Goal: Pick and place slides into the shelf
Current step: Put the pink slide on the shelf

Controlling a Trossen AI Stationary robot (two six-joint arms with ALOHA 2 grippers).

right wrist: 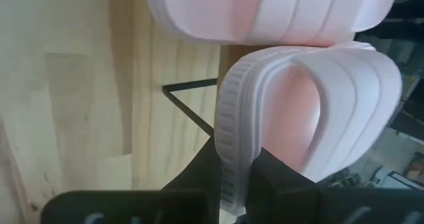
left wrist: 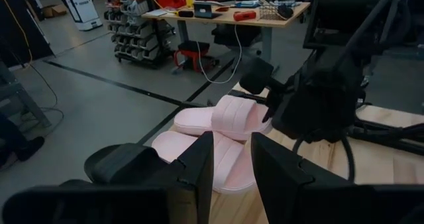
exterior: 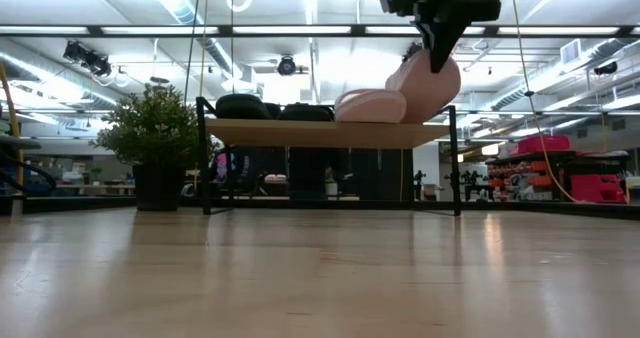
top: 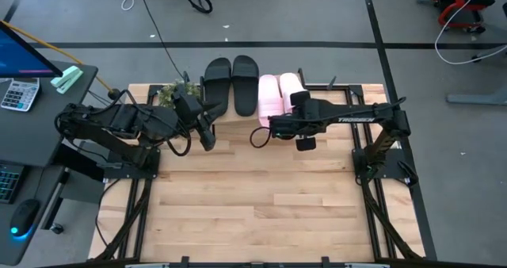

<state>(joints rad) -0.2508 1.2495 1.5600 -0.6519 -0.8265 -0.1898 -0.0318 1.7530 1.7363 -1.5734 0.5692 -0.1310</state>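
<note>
The shelf (exterior: 330, 133) stands at the table's far edge on thin black legs, and all the slides sit on its wooden top. Two black slides (top: 231, 84) lie flat side by side. One pink slide (top: 269, 96) lies flat beside them (exterior: 370, 105). The other pink slide (exterior: 432, 83) is tilted, with its near end raised. My right gripper (top: 295, 103) is shut on that slide from above. My left gripper (top: 207, 135) hovers open over the table, just near of the black slides. In the left wrist view, both pink slides (left wrist: 222, 128) show beyond its fingers. My right gripper pinches the tilted pink slide by its sole rim (right wrist: 233, 128) at the near end, close to the strap (right wrist: 361, 98), one finger on each face of the sole. The fingers come from above, pointing down. The slide's near end is raised and its far end rests on the shelf top (exterior: 400, 128).
A small potted plant (top: 170, 93) stands at the shelf's left end (exterior: 155, 138). The slatted wooden tabletop (top: 253, 197) stretches bare between the shelf and the near edge. A desk with a calculator (top: 17, 93) stands left of the table.
</note>
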